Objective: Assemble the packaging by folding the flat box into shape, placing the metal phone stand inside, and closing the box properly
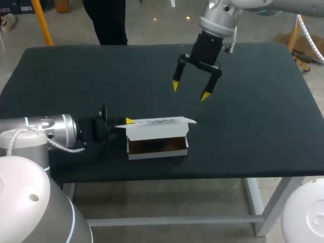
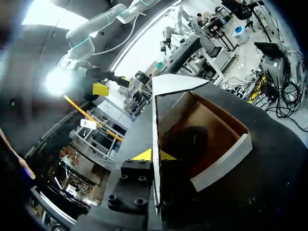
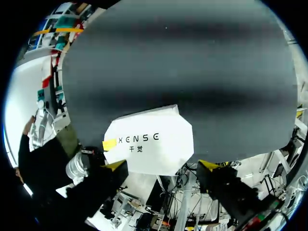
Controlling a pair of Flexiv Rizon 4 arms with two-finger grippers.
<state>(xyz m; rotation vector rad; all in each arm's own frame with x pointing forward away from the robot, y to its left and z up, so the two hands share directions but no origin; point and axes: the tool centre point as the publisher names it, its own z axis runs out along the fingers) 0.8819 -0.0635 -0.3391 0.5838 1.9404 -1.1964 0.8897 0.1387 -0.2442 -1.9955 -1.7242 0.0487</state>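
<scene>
Black worktop point(image 1: 263, 111) first. My left arm point(image 1: 55, 131) comes in low from 9 o'clock, lying nearly flat along the surface. My right arm point(image 1: 217, 20) drops in from about 1 o'clock, wrist tilted off straight down. The white box point(image 1: 158, 153) sits toward 6 o'clock, with its long axis running 9 to 3. Its lid is up on the 12 o'clock side and its mouth is open. My left pincer point(image 2: 154, 155) is pinched on the 9 o'clock edge of the box's raised lid. My right pincer point(image 1: 191, 91) hangs spread wide just past the lid, not touching it. The dark phone stand point(image 2: 187, 142) lies inside the box, hard to make out.
</scene>
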